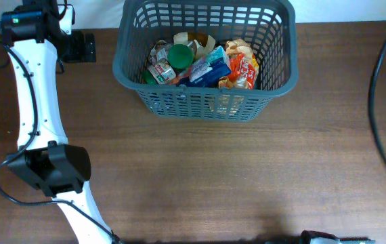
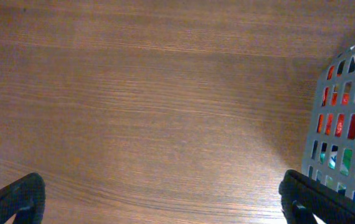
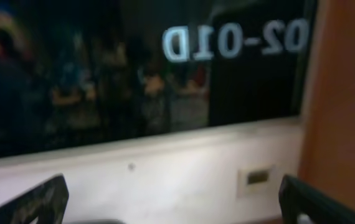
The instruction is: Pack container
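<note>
While the container (image 1: 200,105) sits at the middle of the far edge of the tabletop (image 1: 233,176), its long axis running along that edge, the left gripper (image 2: 162,186) hovers toward the far left corner, near the container's left end. Its fingers (image 2: 15,199) are spread wide with nothing between them, and the slotted side lies to their right in the left wrist view. The container already holds a heap of goods, among them a green lid (image 1: 179,55), a blue packet (image 1: 211,68) and an orange packet (image 1: 245,71). The right gripper (image 3: 172,186), likewise parted and empty, faces a white wall (image 3: 165,174) and dark window (image 3: 71,74), well apart from the container. The left arm looks the nearer for any further packing.
</note>
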`<state>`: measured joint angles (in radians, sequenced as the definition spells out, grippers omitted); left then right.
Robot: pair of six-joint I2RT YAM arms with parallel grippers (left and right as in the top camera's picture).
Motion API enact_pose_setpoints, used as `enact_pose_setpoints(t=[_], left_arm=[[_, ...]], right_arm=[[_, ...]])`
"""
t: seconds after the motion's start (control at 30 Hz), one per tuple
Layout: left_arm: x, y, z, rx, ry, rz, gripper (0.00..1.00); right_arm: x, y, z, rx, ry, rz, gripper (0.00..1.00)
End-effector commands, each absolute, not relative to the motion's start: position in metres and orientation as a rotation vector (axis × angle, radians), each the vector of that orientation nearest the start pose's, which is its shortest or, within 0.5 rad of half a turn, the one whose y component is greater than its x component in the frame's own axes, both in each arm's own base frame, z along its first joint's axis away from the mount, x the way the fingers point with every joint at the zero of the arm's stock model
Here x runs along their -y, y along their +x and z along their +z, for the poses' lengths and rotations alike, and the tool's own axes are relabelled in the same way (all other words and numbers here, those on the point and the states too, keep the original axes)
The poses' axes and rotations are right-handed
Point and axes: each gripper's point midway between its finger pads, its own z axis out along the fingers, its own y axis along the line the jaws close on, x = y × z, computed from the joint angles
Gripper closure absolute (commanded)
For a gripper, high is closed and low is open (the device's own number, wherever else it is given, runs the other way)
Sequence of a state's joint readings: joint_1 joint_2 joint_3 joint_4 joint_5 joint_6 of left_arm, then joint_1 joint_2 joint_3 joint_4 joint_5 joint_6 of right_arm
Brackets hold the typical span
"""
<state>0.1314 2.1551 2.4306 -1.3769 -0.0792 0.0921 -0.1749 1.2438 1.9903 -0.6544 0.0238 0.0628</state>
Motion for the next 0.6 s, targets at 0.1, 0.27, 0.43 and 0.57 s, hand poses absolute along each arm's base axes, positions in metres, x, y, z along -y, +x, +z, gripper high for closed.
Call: enact_pose_setpoints(t=[0.1,0.27,0.43,0.57], left_arm=[[-0.078,0.488,0.242,-2.673,-0.092,0.166,0.01],[-0.078,0.488,0.242,-2.673,-0.092,0.166,0.01],[-0.078,0.488,0.242,-2.673,-0.092,0.166,0.01],[-0.078,0.488,0.242,-2.673,-0.092,0.166,0.01]], right_arm=[[0.071,0.254,0.511,-1.455,0.293,-0.206,0.01],[0.063,0.225,0.41,-1.527,0.289,-0.196,0.01],[0.053,0.221,0.325,-1.584,0.251,-0.153,0.01],[0.041,0.227,0.275,-1.586,0.194,-0.095,0.01]])
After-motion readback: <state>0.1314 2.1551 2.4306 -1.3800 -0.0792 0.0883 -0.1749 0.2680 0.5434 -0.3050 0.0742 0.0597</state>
